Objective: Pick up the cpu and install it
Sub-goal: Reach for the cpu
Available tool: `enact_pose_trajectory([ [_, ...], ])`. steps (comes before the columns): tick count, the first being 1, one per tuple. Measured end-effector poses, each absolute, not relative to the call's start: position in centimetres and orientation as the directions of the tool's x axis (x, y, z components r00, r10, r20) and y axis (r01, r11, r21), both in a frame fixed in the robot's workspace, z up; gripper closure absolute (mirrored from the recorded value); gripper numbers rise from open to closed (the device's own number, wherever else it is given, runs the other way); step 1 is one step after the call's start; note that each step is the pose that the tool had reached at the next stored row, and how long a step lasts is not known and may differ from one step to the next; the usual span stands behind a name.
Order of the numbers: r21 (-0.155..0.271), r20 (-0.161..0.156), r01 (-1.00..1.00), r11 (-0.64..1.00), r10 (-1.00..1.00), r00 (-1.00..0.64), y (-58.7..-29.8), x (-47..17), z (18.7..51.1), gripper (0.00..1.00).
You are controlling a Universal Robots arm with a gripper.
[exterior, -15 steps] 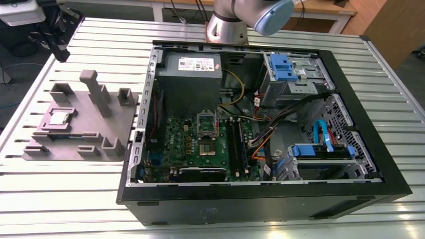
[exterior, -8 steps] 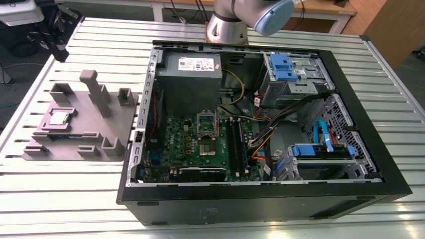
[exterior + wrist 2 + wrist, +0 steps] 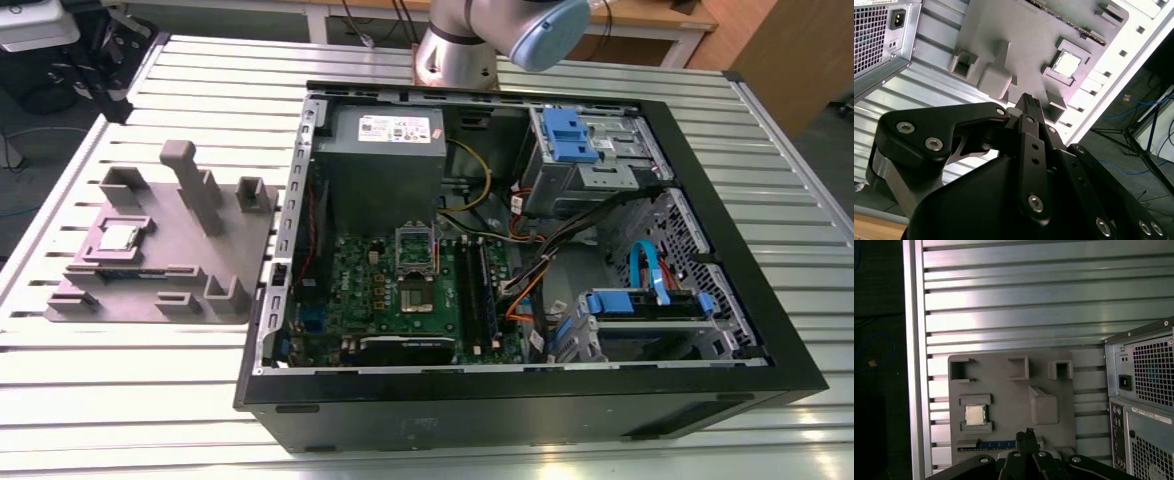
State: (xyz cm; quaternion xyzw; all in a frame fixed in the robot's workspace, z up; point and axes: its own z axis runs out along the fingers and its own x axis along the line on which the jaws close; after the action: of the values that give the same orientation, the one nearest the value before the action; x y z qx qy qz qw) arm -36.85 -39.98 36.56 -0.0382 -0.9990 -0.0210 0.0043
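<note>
Exterior view, starting at its left: we see the cpu lying flat in a recess of the grey holder on the slatted table. It is well apart from the open computer case toward the exterior view's right, where the motherboard lies bare. The arm rises at the far side of the case. In both wrist views the gripper hangs over the holder, fingers pressed together on nothing, well above the cpu and not touching it.
</note>
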Motion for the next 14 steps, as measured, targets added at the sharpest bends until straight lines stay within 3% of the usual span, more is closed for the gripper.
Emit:
enact_pose_trajectory([
  [14,0.042,0.01,0.076,0.996,0.076,-0.997,-39.98,-37.09,36.55,0.89],
])
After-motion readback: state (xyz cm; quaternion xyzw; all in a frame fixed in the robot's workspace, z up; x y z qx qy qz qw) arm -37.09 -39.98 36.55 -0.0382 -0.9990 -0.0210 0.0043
